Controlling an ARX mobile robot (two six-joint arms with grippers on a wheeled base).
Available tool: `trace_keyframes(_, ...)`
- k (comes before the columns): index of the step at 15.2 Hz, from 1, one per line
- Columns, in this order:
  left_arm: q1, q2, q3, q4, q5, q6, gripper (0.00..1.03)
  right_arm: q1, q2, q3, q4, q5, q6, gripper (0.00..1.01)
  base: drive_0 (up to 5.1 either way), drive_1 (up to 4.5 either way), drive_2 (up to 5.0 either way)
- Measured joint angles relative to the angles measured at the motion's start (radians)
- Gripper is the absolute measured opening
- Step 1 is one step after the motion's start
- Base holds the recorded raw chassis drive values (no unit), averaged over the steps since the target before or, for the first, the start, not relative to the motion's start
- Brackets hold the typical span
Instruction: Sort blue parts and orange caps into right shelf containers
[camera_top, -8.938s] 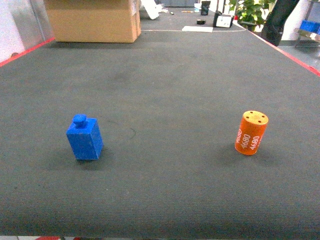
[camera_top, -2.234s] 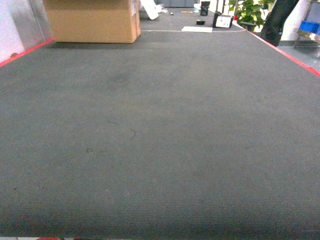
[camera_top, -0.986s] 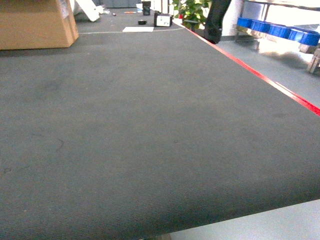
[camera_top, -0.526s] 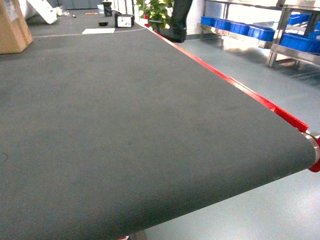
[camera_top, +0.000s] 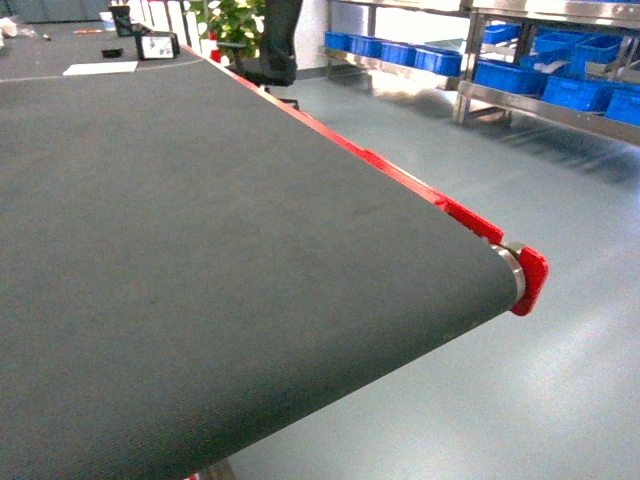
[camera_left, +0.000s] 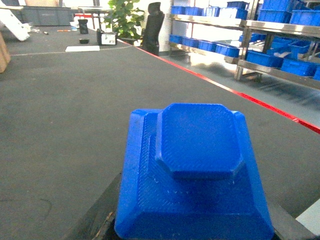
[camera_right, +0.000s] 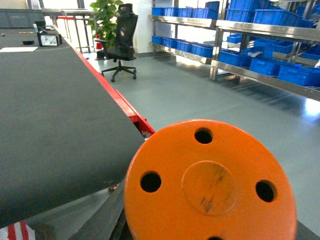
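Observation:
The blue part (camera_left: 195, 165), a square block with an octagonal knob on top, fills the left wrist view; my left gripper (camera_left: 192, 227) is shut on it, and dark fingers (camera_left: 102, 215) show at its sides. In the right wrist view the orange cap (camera_right: 210, 185), a round face with several holes, sits in my right gripper (camera_right: 210, 225), which is shut on it. The blue containers (camera_top: 540, 75) stand in rows on steel shelves at the upper right of the head view, and the containers (camera_right: 265, 65) also show far off in the right wrist view. Neither gripper appears in the head view.
The dark belt table (camera_top: 200, 250) runs along the left, with a red side rail (camera_top: 400, 180) and a red end cap (camera_top: 528, 280) at its corner. Grey floor (camera_top: 520, 400) lies between it and the shelves. An office chair (camera_right: 122, 45) and a plant (camera_right: 107, 15) stand far back.
The head view has swung right, from the belt's middle to its right corner and the shelves. The blue part and orange cap that stood on the belt are gone from it.

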Motion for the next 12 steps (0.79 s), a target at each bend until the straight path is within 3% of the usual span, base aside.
trace_keyframes(12,0.0,0.0,0.0,0.0,0.0,0.0,0.43,0.0,0.0,0.0,0.0,0.0,0.0,0.46,-1.6,-1.59,-1.6)
